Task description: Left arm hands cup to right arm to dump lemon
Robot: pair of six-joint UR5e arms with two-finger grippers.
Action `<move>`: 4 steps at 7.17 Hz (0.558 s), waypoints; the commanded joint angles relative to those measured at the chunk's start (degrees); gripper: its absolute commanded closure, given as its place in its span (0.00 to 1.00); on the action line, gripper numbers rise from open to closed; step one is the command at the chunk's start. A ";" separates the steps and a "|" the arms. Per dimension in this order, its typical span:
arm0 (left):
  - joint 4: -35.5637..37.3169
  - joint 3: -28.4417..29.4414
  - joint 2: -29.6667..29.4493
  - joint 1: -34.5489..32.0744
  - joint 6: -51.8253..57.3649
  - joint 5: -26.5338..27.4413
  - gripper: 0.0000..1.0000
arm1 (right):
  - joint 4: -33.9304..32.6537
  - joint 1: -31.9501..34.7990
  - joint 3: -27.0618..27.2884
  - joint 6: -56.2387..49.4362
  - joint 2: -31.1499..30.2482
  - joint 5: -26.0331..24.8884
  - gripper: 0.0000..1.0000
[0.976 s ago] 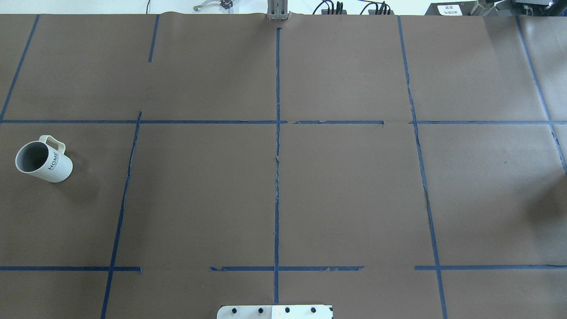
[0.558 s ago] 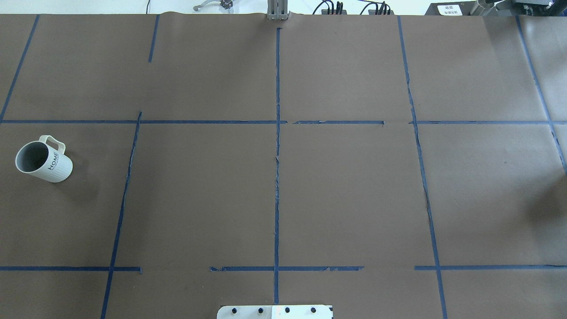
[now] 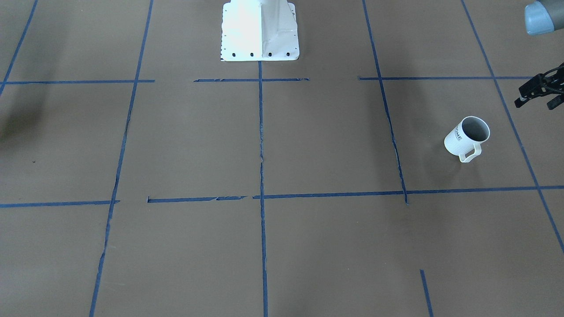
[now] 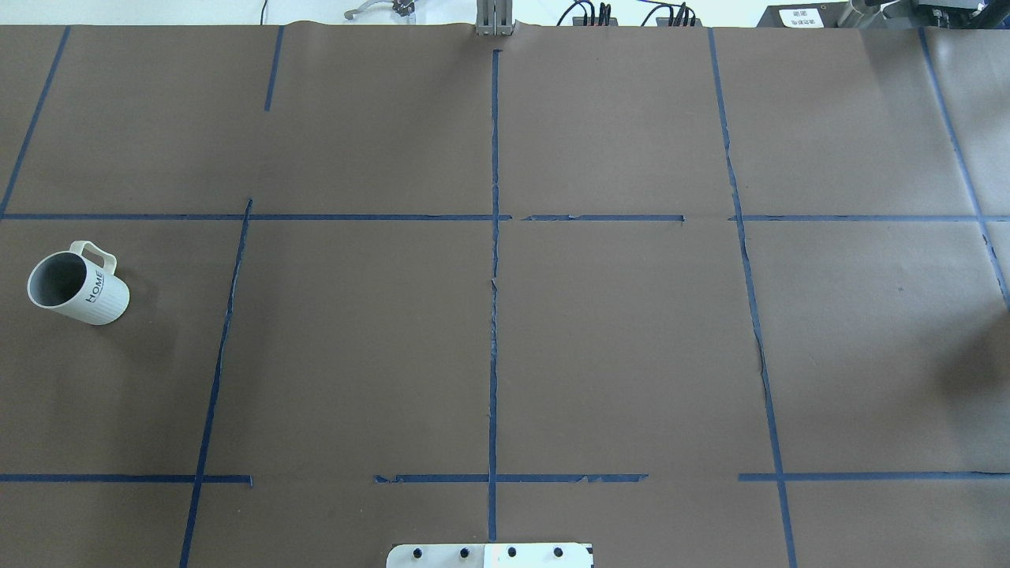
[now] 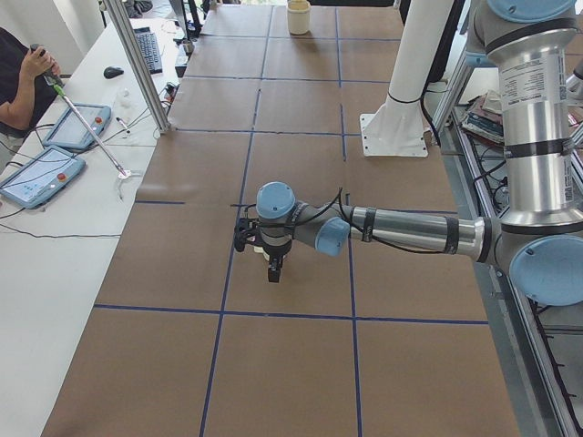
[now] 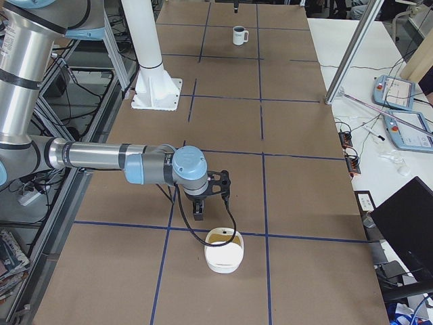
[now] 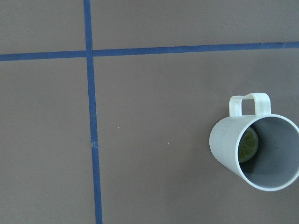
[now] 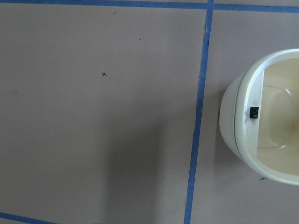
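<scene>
The white "HOME" cup (image 4: 77,288) stands upright at the table's left end, also seen as cup (image 3: 467,138) and cup (image 6: 239,35). In the left wrist view the cup (image 7: 224,140) is at the right edge, with the yellow-green lemon (image 7: 247,144) in its bottom. My left gripper (image 3: 534,105) hangs above the table beside the cup, apart from it, its fingers spread open and empty. The near arm's right gripper (image 6: 198,215) points down next to a cream container (image 6: 223,254). This gripper is open.
The cream container (image 8: 266,116) sits at the table's right end. The robot's white base (image 3: 260,31) stands at the middle of the near edge. A side table with tablets (image 5: 46,164), a metal post (image 5: 137,64) and a seated person runs along the far side.
</scene>
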 commanded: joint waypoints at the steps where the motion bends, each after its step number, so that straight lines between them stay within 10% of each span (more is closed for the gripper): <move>1: -7.19 3.75 -1.56 5.67 -9.11 1.24 0.00 | 0.35 -0.51 0.00 0.01 0.00 0.38 0.00; 4: -7.92 4.90 -4.73 9.56 -15.12 1.33 0.00 | 0.35 -1.21 0.00 0.01 0.00 0.38 0.00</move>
